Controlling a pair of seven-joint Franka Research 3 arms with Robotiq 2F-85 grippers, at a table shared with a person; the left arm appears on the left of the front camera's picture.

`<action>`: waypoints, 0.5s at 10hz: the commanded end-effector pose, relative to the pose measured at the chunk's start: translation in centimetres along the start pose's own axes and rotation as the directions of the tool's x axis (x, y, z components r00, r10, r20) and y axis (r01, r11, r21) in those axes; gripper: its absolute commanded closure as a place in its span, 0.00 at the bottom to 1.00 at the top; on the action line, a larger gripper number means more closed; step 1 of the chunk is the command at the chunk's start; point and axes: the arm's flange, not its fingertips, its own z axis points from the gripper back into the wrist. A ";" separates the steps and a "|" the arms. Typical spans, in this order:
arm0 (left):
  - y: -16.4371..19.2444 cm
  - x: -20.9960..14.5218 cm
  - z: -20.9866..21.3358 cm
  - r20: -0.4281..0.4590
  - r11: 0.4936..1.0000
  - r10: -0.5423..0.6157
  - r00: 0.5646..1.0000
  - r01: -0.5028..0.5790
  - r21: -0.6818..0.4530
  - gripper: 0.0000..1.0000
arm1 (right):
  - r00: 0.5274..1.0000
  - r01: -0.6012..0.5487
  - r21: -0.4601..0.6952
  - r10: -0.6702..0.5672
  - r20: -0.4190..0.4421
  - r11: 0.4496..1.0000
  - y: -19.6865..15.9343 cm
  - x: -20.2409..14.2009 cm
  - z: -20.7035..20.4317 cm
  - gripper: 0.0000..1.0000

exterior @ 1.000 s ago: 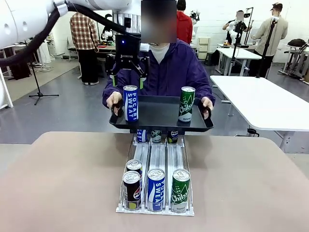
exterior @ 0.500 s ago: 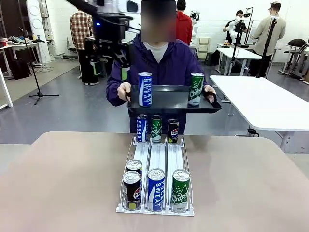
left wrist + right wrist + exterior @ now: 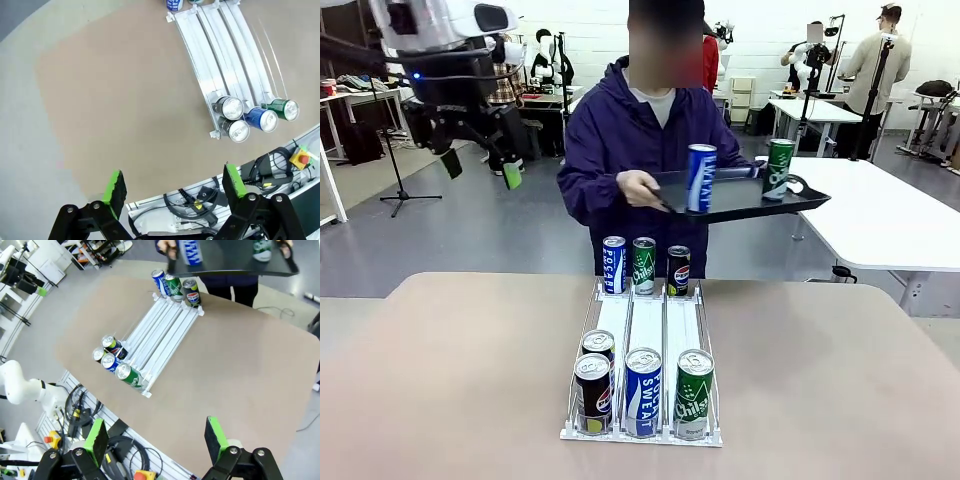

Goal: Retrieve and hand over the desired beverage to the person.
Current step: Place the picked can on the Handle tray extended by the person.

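A: We note the person [image 3: 645, 150] at the far side of the table [image 3: 450, 380], turned toward picture right, holding a black tray [image 3: 745, 195] off to that side, above the table's far edge. A hand [image 3: 640, 188] grips the tray's near-left rim.

B: On the tray we count two cans, both upright: a blue can [image 3: 701, 177] near its left end and a green can [image 3: 779, 168] toward its right.

A: The rack [image 3: 645, 340] sits mid-table, three lanes wide. At the near end we log a black can [image 3: 592, 392], a blue-and-white can [image 3: 642, 391] and a green Chilsung can [image 3: 694, 392], with one more black can [image 3: 599, 345] just behind the first in the left lane.

B: At the far end, three upright cans: Pocari [image 3: 613, 264], Chilsung [image 3: 644, 265], Pepsi [image 3: 678, 270], side by side.

A: Left gripper [image 3: 478, 168] hangs high at picture left, well apart from tray and rack; its green pads stand wide apart with nothing between them. Its wrist view agrees: fingers [image 3: 114, 187] spread over bare tabletop.

B: Right gripper [image 3: 156, 436]: pads likewise spread, nothing between them, high above the table's near edge. From there we see the rack slanting across the table and the tray at the top edge.
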 end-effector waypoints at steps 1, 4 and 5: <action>1.2 0.0 -0.6 0.016 0.999 0.022 1.000 -0.021 -0.048 0.00 | 1.000 -0.011 0.003 0.011 -0.009 1.000 -0.2 0.1 -0.1 0.00; 0.5 -0.2 -0.2 -0.001 1.000 0.015 1.000 -0.015 -0.010 0.00 | 1.000 -0.011 0.003 0.011 -0.009 1.000 -0.2 0.1 -0.1 0.00; 0.5 -0.2 -0.2 -0.001 1.000 0.015 1.000 -0.015 -0.010 0.00 | 1.000 -0.011 0.003 0.011 -0.009 1.000 -0.2 0.1 -0.1 0.00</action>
